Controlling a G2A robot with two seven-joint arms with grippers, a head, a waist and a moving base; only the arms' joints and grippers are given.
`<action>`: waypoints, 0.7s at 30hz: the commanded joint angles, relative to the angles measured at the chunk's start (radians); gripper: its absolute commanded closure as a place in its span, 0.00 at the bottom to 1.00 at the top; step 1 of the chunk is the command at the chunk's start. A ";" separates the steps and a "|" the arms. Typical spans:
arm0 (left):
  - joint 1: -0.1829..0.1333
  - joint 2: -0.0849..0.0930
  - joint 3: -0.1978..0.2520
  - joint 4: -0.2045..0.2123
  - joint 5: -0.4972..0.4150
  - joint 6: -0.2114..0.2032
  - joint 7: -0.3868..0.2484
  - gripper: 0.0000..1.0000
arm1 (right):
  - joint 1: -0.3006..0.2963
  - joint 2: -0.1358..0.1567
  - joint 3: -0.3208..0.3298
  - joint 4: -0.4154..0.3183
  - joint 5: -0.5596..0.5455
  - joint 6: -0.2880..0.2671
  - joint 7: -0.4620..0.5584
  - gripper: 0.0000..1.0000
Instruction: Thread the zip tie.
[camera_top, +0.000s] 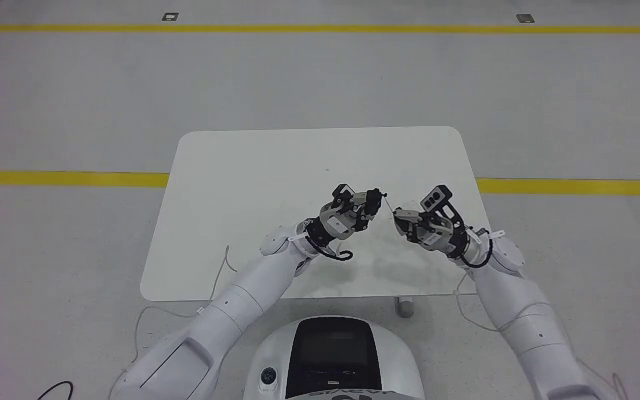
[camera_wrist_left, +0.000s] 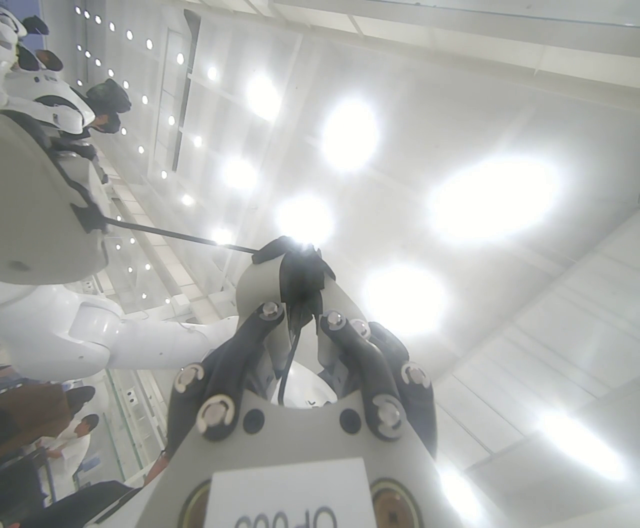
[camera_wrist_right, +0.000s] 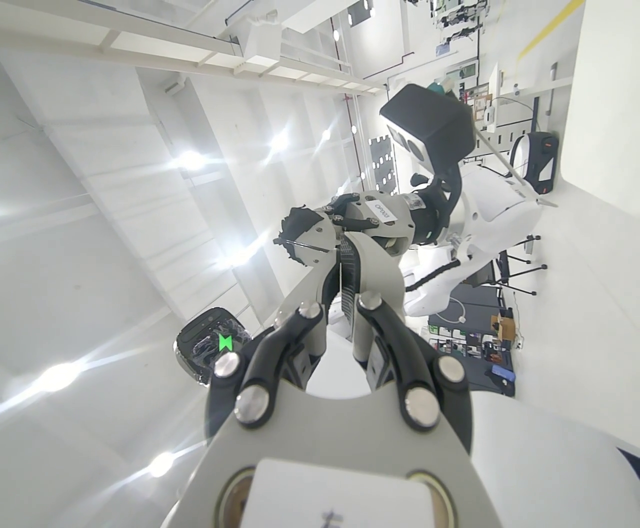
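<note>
One black zip tie (camera_wrist_left: 175, 236) runs straight out from the left pincer (camera_wrist_left: 300, 267), whose fingers are clamped on one end of it, across to the right pincer (camera_wrist_right: 343, 260) facing it close by. The right pincer's fingers are pressed together, seemingly on the strap's other end, though that is hard to see. Below both pincers lies the white table (camera_top: 250, 200).

Both arms bend inward, left gripper (camera_top: 374, 202) and right gripper (camera_top: 398, 214) facing tip to tip, jaws of each clamped on the zip tie (camera_wrist_left: 175, 234) spanning between them.
</note>
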 joint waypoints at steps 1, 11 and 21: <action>0.000 0.000 0.000 0.000 0.000 0.000 0.000 1.00 | -0.003 0.001 0.002 0.001 0.000 -0.001 0.000 1.00; 0.000 0.000 0.000 0.000 0.000 0.000 0.000 1.00 | -0.025 0.001 0.029 0.021 0.068 -0.001 -0.022 0.00; 0.015 0.004 -0.010 -0.032 0.010 0.007 0.040 1.00 | -0.040 0.001 0.043 -0.010 0.074 -0.019 -0.054 0.00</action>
